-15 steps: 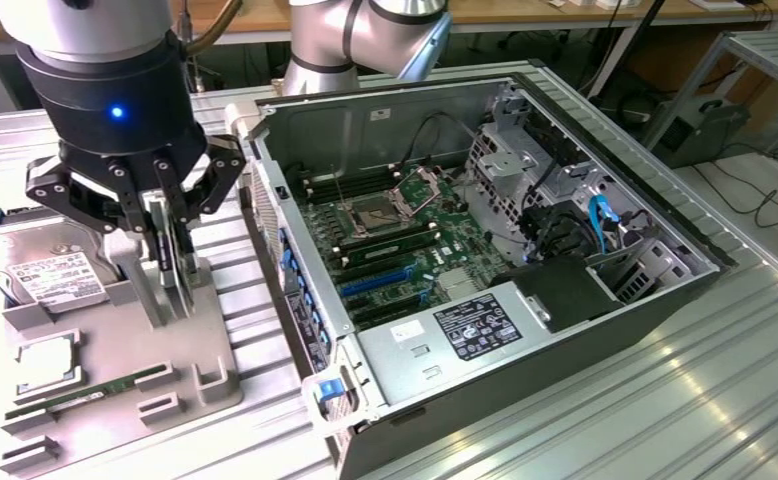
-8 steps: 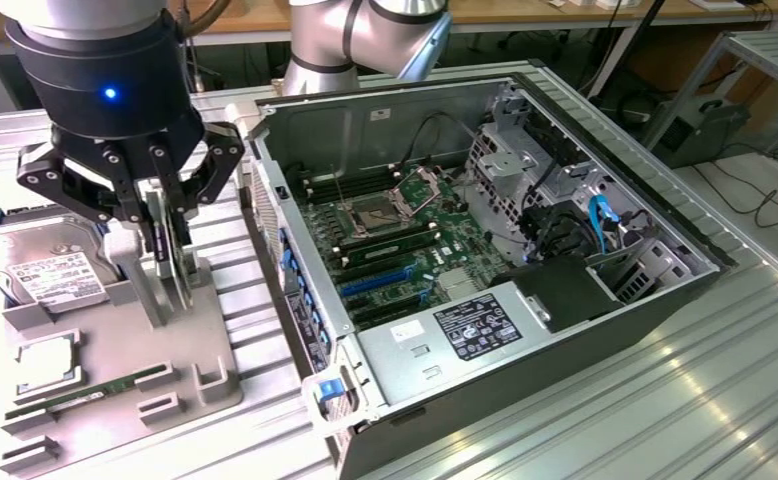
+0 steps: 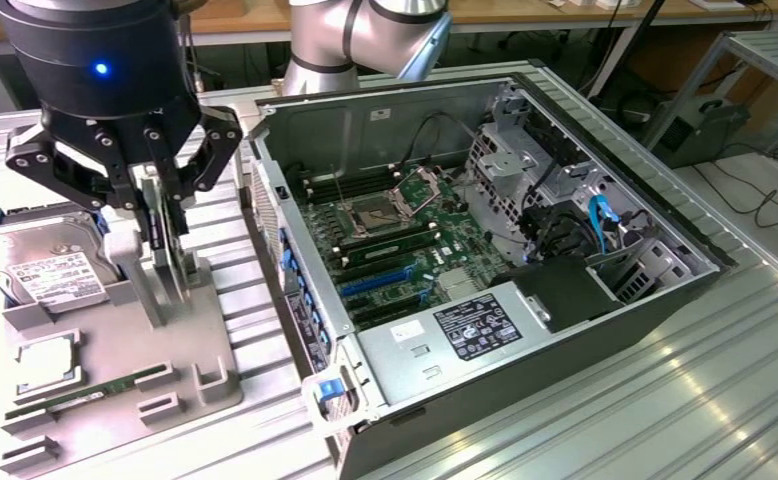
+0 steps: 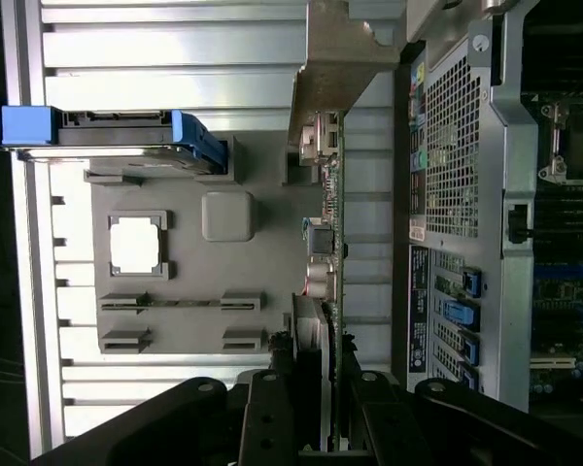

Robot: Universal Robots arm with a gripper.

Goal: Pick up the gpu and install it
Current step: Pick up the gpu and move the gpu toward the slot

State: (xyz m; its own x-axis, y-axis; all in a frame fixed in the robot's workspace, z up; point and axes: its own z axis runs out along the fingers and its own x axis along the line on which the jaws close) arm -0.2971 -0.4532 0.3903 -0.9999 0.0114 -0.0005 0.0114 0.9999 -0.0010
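Hand (image 3: pixel 153 222) clamped on one upright gpu (image 4: pixel 328 252), beside one hard drive (image 3: pixel 42 265).

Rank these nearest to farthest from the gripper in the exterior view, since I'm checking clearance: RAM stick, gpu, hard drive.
1. gpu, held upright by the gripper.
2. hard drive, beside it, toward the exterior view's left.
3. RAM stick, lying flat in the grey tray, low in that view.

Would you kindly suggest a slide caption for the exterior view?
The claw closed on the upright gpu in its grey holder, beside the open computer case.
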